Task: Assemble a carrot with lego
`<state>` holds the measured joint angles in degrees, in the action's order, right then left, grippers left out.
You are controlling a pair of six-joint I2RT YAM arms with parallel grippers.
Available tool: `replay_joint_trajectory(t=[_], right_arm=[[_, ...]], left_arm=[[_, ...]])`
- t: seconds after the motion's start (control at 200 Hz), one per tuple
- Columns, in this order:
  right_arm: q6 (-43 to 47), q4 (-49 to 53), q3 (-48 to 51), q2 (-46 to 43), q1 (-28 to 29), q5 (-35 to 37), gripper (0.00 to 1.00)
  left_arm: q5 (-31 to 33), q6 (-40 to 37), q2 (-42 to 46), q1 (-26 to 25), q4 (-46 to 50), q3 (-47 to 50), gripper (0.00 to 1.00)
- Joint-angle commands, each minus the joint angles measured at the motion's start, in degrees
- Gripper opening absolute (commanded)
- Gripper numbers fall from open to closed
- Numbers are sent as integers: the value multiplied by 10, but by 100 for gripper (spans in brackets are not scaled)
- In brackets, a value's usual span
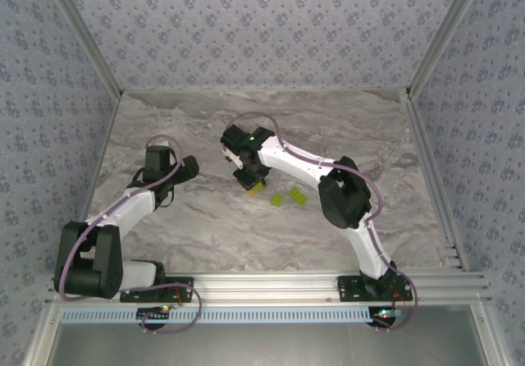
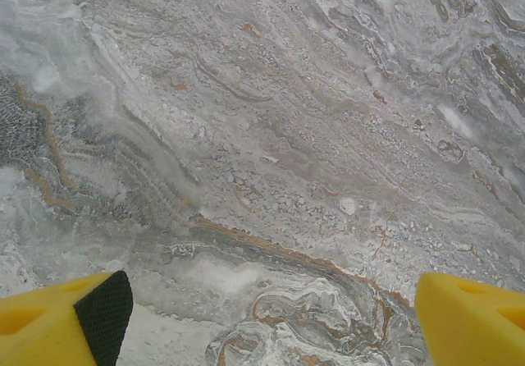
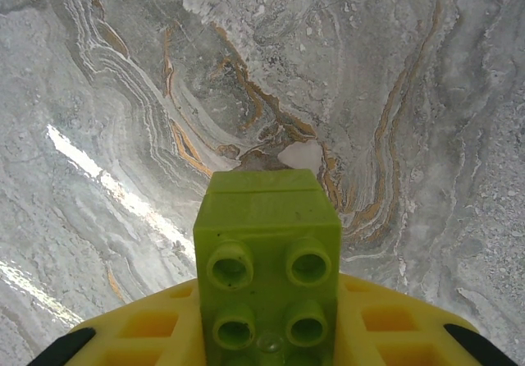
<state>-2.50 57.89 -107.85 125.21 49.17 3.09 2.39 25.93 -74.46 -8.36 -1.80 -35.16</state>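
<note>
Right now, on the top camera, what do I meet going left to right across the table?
In order: left gripper, open → right gripper, opening around the lime-green brick → smaller loose green brick → larger loose green brick.

No words, labels, numbers or signs can be read — not even on the lime-green lego brick (image 3: 267, 218).

Grey marbled table (image 1: 205, 235) between patterned walls (image 1: 246, 21), left gripper (image 1: 189, 167) over bare surface at the left, right gripper (image 1: 251, 177) near the centre, lime-green brick (image 1: 257, 186) at its tip, two loose lime-green bricks (image 1: 297, 194) lying flat just to its right
</note>
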Motion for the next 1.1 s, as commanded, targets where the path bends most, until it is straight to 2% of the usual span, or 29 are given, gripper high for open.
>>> replay_joint_trajectory(t=[0.0,0.11,0.28,0.585,0.76,0.904,1.094], right_arm=[[-5,89,35,81,15,-35,36],[-4,93,22,81,15,-34,37],[-5,89,19,78,15,-32,44],[-9,73,26,53,13,-31,49],[-14,56,30,28,9,-31,58],[-14,40,33,0,8,-30,70],[-17,28,34,-53,7,-31,80]], left_arm=[[5,-12,3,1,-11,-4,91],[6,-11,3,1,-11,-4,91],[6,-12,3,2,-11,-4,91],[6,-12,1,2,-11,-5,91],[5,-12,2,2,-11,-4,91],[4,-12,1,2,-11,-4,91],[5,-12,1,2,-11,-4,91]])
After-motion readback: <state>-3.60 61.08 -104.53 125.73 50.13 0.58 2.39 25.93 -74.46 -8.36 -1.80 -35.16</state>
